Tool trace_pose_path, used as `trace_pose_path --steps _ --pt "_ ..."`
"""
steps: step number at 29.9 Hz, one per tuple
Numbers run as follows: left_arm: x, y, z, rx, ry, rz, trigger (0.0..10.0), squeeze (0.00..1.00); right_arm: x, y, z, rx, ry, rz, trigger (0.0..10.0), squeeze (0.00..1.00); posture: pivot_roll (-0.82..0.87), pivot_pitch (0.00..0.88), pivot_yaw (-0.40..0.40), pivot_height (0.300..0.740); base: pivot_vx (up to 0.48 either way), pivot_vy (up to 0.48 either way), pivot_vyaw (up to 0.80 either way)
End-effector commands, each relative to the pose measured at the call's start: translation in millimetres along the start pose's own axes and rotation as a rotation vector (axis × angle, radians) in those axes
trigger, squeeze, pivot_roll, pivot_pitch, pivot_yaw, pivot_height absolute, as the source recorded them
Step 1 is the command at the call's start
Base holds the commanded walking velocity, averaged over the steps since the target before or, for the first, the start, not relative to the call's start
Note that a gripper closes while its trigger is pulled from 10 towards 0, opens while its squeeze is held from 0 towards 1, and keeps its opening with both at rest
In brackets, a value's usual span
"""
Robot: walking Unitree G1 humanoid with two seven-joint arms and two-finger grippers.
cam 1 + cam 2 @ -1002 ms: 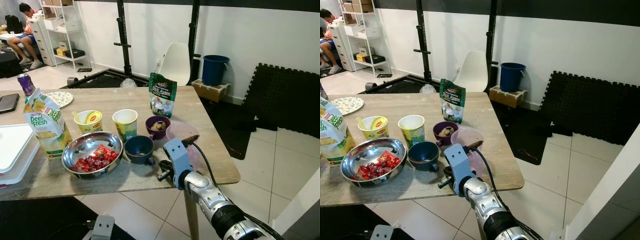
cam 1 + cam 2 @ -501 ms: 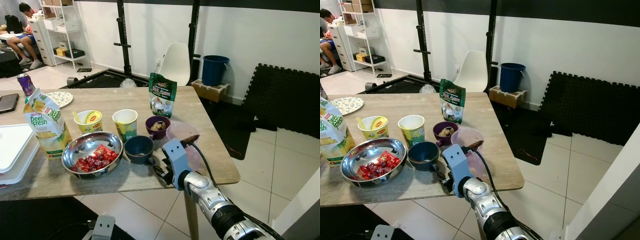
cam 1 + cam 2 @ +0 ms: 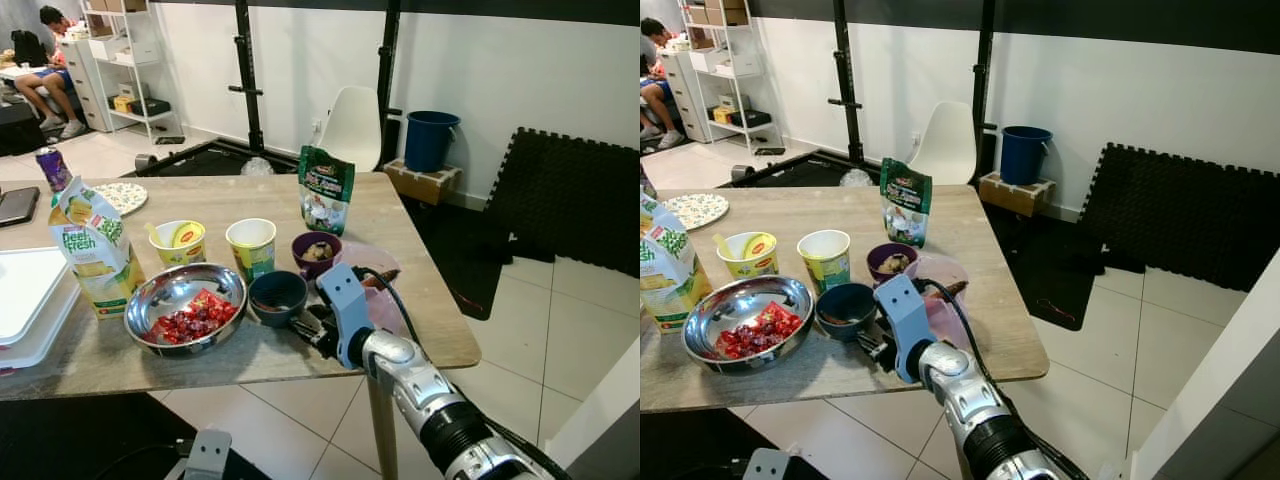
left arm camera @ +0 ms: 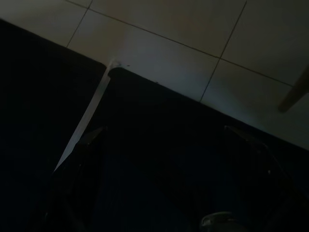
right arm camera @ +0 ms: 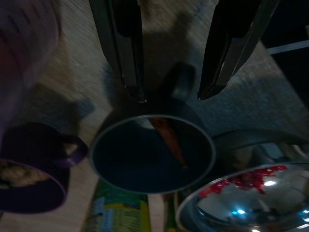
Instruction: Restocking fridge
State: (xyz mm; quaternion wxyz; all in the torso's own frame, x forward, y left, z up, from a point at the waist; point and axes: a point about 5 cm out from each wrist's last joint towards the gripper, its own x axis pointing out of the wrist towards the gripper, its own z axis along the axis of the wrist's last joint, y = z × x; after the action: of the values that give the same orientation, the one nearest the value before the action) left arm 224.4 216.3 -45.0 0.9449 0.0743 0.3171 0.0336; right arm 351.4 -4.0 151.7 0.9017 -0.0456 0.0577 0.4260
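Observation:
On the wooden table [image 3: 420, 230] stand a dark blue mug [image 3: 278, 295], a steel bowl of red pieces [image 3: 186, 308], a juice carton [image 3: 95, 255], two yellow cups [image 3: 251, 245], a purple mug [image 3: 316, 252] and a green pouch [image 3: 325, 190]. My right gripper [image 5: 169, 96] is open at the near side of the blue mug, with one finger on each side of the mug's handle [image 5: 181, 79]. In the left eye view, its fingers [image 3: 308, 328] reach in low over the tabletop. My left arm hangs idle, and its gripper [image 4: 164, 140] is open over dark floor.
A pink plastic container [image 3: 378, 290] lies just right of my right wrist. A white tray [image 3: 25, 300] sits at the table's left edge, with a patterned plate [image 3: 120, 197] behind it. Beyond the table are a white chair [image 3: 352, 125], a blue bucket [image 3: 430, 138] and a seated person [image 3: 45, 60].
My right gripper has moved forward and left across the table's near edge until its fingers straddle the blue mug's handle. The things on the table have not moved.

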Motion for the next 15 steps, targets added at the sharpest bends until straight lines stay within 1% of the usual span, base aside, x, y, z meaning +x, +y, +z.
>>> trace_pose_path --steps 1,2,4,5,7,8,9,10,11,15 --pt "-2.0 0.5 -6.9 0.01 0.023 -0.006 10.0 0.0 10.2 19.9 7.2 0.015 -0.02 0.071 10.0 0.0 -0.03 0.087 -0.028 0.74 0.0 0.0 0.0" --pt "-2.4 0.3 -7.6 0.009 0.024 -0.006 10.0 0.0 7.7 20.5 0.7 0.012 0.004 0.08 10.0 0.31 -0.03 0.087 -0.028 0.74 0.0 0.0 0.0" --pt "-2.5 0.4 -7.5 0.009 0.023 -0.006 10.0 0.0 7.1 20.5 -0.8 0.011 0.009 0.081 10.0 0.31 -0.03 0.089 -0.026 0.74 0.0 0.0 0.0" --pt "-2.5 0.4 -7.7 0.008 0.024 -0.006 10.0 0.0 6.1 20.7 -1.9 0.019 0.012 0.082 10.0 0.81 -0.03 0.089 -0.026 0.74 0.0 0.0 0.0" --pt "-2.5 0.4 -7.7 0.008 0.024 -0.006 10.0 0.0 6.1 20.7 -1.9 0.019 0.012 0.082 10.0 0.81 -0.03 0.089 -0.026 0.74 0.0 0.0 0.0" --pt "-2.5 0.1 -7.8 0.009 0.025 -0.007 10.0 0.0 5.1 21.0 -2.0 0.023 0.011 0.083 10.0 1.0 -0.03 0.089 -0.026 0.74 0.0 0.0 0.0" --pt "-2.5 0.1 -7.8 0.009 0.025 -0.007 10.0 0.0 5.1 21.0 -2.0 0.023 0.011 0.083 10.0 1.0 -0.03 0.089 -0.026 0.74 0.0 0.0 0.0" --pt "-2.3 0.0 -7.7 0.01 0.026 -0.008 10.0 0.0 4.8 21.5 -1.2 0.024 0.007 0.08 10.0 0.77 -0.03 0.09 -0.022 0.74 0.0 0.0 0.0" --pt "-2.0 -0.4 -7.1 0.011 0.025 -0.009 10.0 0.0 4.9 22.3 -0.1 0.023 0.004 0.072 10.0 0.0 -0.03 0.091 -0.019 0.74 0.0 0.0 0.0" --pt "-1.5 -0.6 -5.8 0.013 0.023 -0.011 10.0 0.0 6.4 23.3 1.3 0.023 -0.001 0.052 10.0 0.0 -0.03 0.092 -0.017 0.74 0.0 0.0 0.0"
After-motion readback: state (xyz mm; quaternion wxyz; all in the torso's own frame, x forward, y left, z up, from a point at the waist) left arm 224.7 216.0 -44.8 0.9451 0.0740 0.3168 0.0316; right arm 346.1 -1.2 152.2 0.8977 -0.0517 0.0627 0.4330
